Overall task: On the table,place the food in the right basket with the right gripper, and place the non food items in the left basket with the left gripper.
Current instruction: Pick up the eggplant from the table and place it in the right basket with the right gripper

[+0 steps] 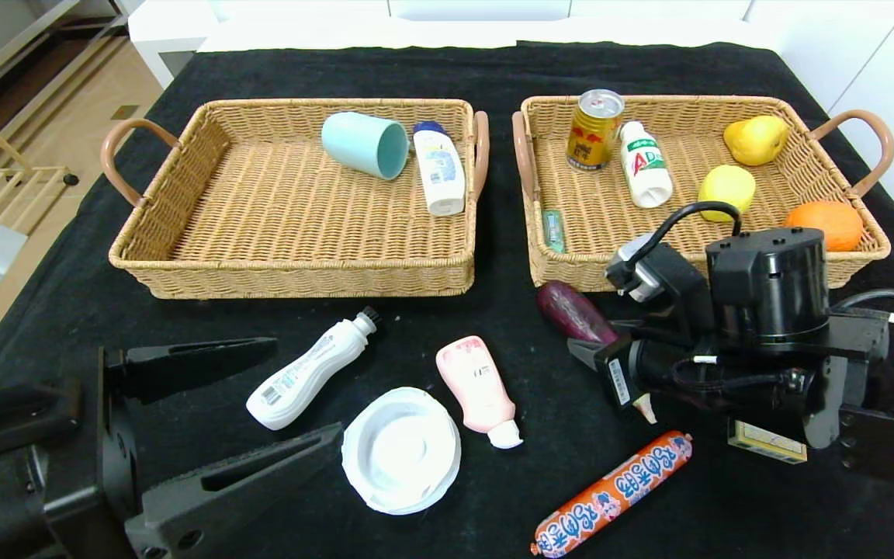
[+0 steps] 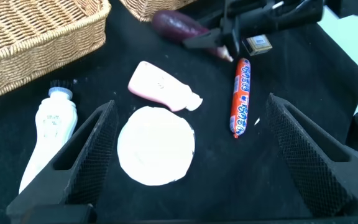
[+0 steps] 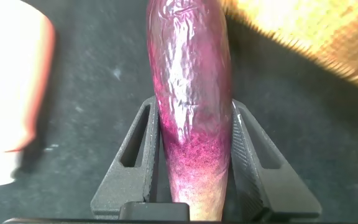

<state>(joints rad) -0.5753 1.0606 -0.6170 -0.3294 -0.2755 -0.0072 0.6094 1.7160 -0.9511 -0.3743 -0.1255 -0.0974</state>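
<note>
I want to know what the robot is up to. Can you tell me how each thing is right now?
right gripper: shut on the eggplant, on the table by the right basket
left gripper: open, above the white lid
teal cup: on its side in the left basket
gold can: upright in the right basket
sausage: lying on the table
pink bottle: lying on the table

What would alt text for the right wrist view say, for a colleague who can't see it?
The right hand is shut on a glossy purple eggplant lying on the black tablecloth, one finger pressed against each side. A pink bottle sits at one edge, and a wicker basket fills the opposite far corner.
</note>
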